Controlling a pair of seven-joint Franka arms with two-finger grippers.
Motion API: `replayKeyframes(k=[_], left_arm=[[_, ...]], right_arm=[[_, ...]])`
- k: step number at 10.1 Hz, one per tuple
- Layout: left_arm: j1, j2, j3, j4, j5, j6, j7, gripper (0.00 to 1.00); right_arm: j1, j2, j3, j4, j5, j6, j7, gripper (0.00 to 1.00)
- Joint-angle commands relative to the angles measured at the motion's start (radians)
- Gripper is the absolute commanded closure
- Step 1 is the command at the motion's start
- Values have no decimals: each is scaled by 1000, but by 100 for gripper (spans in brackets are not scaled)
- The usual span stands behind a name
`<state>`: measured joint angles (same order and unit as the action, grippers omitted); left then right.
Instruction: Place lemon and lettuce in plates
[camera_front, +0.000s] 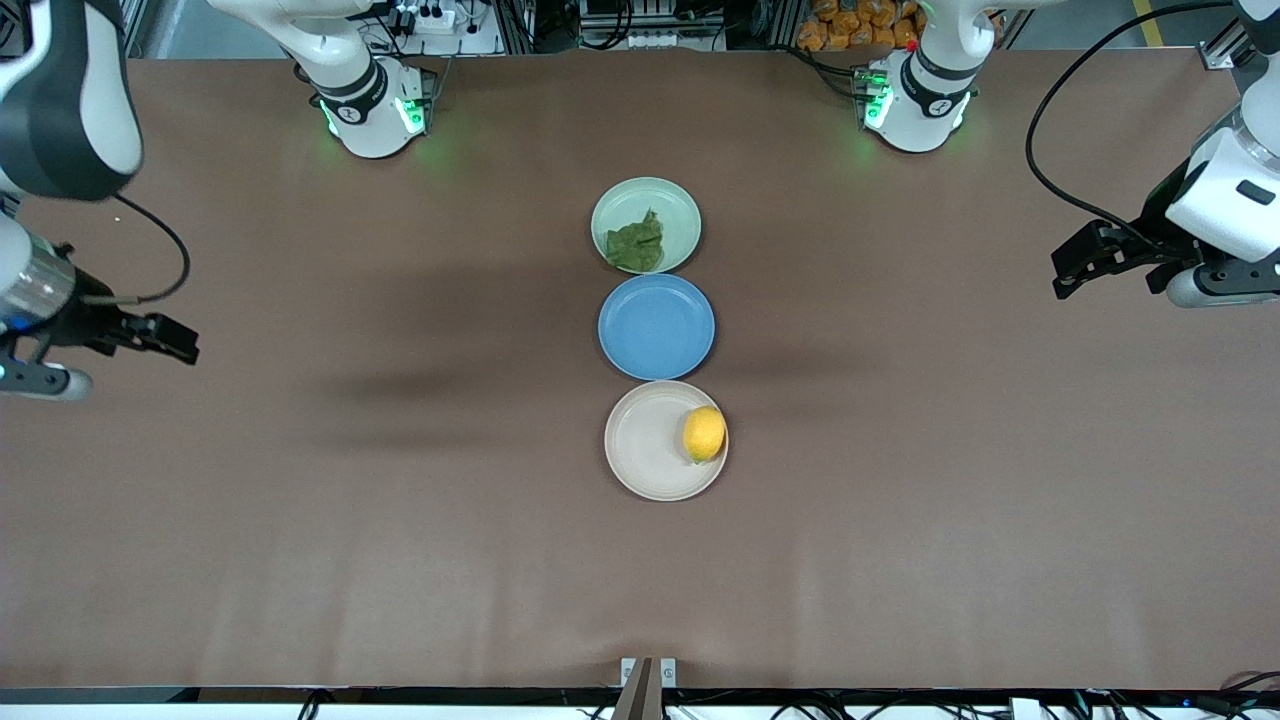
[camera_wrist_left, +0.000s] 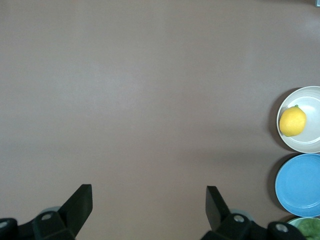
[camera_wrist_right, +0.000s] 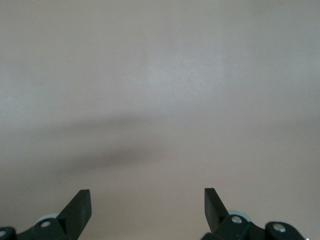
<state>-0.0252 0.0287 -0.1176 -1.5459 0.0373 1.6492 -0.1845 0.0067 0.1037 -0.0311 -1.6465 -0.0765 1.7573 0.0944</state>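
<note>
The lemon lies in the beige plate, by the rim toward the left arm's end; both show in the left wrist view, lemon and plate. The lettuce lies in the pale green plate, farthest from the front camera. My left gripper is open and empty, up over bare table at the left arm's end; it also shows in its wrist view. My right gripper is open and empty, up over bare table at the right arm's end; it also shows in its wrist view.
A blue plate with nothing in it sits between the two other plates, touching both; it shows in the left wrist view. The three plates form a line down the middle of the brown table.
</note>
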Motion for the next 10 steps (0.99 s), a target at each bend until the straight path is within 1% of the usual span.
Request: replayKeyframes(k=[1, 2, 6, 7, 9, 10], left_arm=[[5, -1, 4, 10, -14, -11, 26, 0], [5, -3, 4, 10, -17, -11, 25, 0], [7, -12, 6, 12, -20, -43, 25, 0], [7, -12, 4, 12, -22, -46, 25, 0], [8, -10, 3, 16, -25, -87, 26, 0], [7, -9, 4, 29, -25, -92, 26, 0]], right_arm=[[-5, -65, 14, 14, 21, -56, -15, 0], [-7, -85, 14, 17, 18, -83, -16, 0], [-5, -154, 10, 17, 6, -85, -15, 0], [-2, -154, 5, 31, 6, -94, -7, 0], [-2, -145, 7, 104, 6, -151, -5, 0], [-2, -144, 5, 118, 6, -153, -5, 0]])
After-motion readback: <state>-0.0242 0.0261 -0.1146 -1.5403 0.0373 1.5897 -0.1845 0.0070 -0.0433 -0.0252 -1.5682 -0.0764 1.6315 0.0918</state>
